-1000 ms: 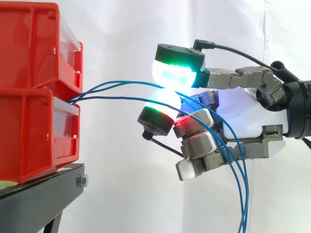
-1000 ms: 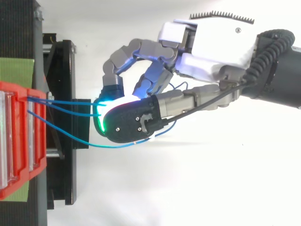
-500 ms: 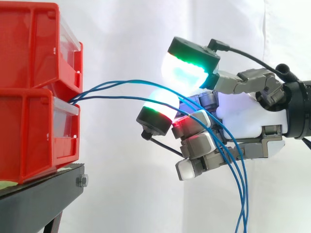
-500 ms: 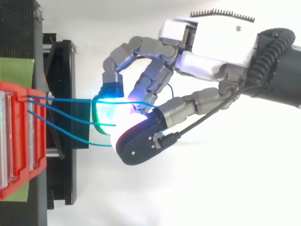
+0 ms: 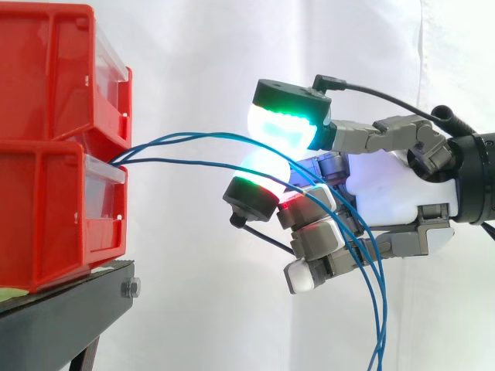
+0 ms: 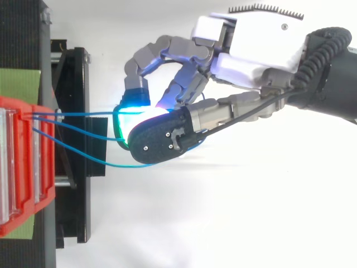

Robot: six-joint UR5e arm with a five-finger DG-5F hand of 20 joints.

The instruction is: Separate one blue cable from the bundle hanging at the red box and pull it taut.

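Three thin blue cables (image 5: 179,137) come out between the two stacked red bins (image 5: 46,154) and arc rightward to my hand (image 5: 387,189). The thumb pad (image 5: 285,122), glowing green, sits just above a finger pad (image 5: 261,176), and the upper cables run through the narrow gap between them, pinched there. The lower cable crosses the front of the finger pad. Past the hand, the cables hang down (image 5: 379,309). In the top view, two cables (image 6: 83,113) end under the thumb, while the third (image 6: 106,163) bows loosely past its near side. The other fingers are curled.
The red bins (image 6: 22,167) rest on a black stand (image 5: 69,309) at the left. A white curtain hangs behind. Open space lies between the bins and the hand, and below the hand.
The thumb, lifted half a second ago, has come back down onto the cables over the finger pad. The hand has shifted a little to the right.
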